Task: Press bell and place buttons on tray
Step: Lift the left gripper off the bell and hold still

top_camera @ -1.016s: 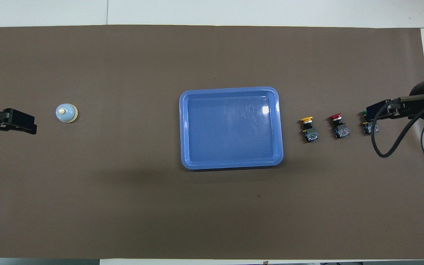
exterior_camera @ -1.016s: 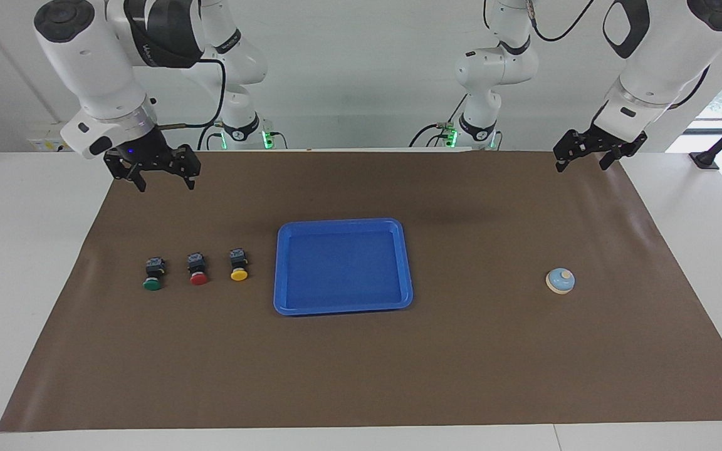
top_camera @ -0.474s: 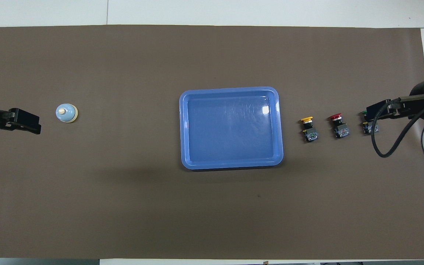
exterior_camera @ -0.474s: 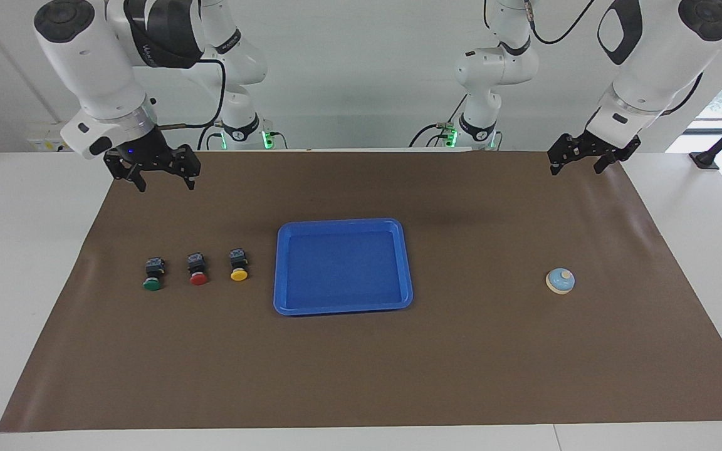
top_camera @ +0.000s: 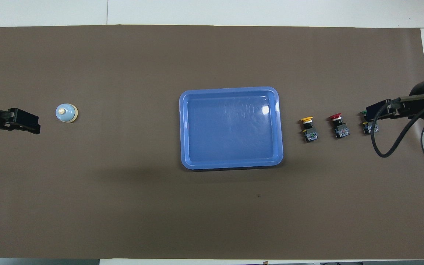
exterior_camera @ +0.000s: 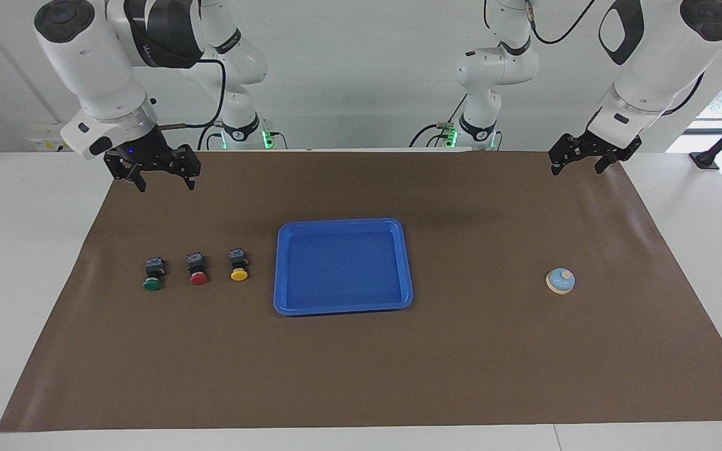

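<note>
Both arms up, nothing held.
You've got the right gripper (exterior_camera: 162, 176) spread over the mat's right-arm end, about halfway along it, the left gripper (exterior_camera: 577, 161) spread at the mat's left-arm end, about halfway along too. Bell (exterior_camera: 560, 280) sits toward the left-arm edge, tray (exterior_camera: 342, 304) mid-desk and bare, buttons (exterior_camera: 198, 270) in a row beside it toward the right-arm edge.

I counted three buttons in a row on the counter: one green button (exterior_camera: 152, 275), one red button (exterior_camera: 198, 270) and one yellow button (exterior_camera: 239, 265). There was one bell (exterior_camera: 560, 280) and one blue tray (exterior_camera: 342, 224). One brown mat (exterior_camera: 361, 376) covered the counter. I had two grippers, my left gripper (exterior_camera: 580, 160) and my right gripper (exterior_camera: 160, 177).
</note>
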{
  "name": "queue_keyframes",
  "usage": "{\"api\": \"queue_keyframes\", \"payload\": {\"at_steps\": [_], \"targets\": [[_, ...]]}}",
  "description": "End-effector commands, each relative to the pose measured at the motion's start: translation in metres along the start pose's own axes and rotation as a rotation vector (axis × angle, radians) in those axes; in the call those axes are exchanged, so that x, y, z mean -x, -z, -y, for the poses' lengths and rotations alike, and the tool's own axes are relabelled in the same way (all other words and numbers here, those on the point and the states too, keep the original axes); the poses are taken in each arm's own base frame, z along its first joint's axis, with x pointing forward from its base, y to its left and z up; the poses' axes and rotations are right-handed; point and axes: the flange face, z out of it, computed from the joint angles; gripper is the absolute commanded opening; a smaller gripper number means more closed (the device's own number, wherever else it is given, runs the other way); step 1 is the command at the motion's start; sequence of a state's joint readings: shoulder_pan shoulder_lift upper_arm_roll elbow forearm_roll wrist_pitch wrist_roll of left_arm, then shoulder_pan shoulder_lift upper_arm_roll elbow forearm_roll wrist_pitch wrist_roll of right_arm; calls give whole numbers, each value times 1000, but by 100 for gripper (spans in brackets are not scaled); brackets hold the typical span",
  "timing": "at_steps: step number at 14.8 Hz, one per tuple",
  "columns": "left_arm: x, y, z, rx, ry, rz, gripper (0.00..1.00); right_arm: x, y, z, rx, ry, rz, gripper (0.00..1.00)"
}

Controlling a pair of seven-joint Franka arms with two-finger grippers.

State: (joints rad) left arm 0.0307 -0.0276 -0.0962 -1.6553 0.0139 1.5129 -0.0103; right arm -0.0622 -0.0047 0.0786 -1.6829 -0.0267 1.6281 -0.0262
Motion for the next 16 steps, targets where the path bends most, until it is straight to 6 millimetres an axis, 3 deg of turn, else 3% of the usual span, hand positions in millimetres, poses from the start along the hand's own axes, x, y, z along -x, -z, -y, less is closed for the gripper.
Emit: {"api": "queue_keyframes", "payload": {"at_steps": [1,16], "targets": [[1,3,3,-16,1,11,100,3,1,0,3,-15,10,100],[1,2,3,-16,1,14,100,1,2,-3,1,-24,-4,100]]}}
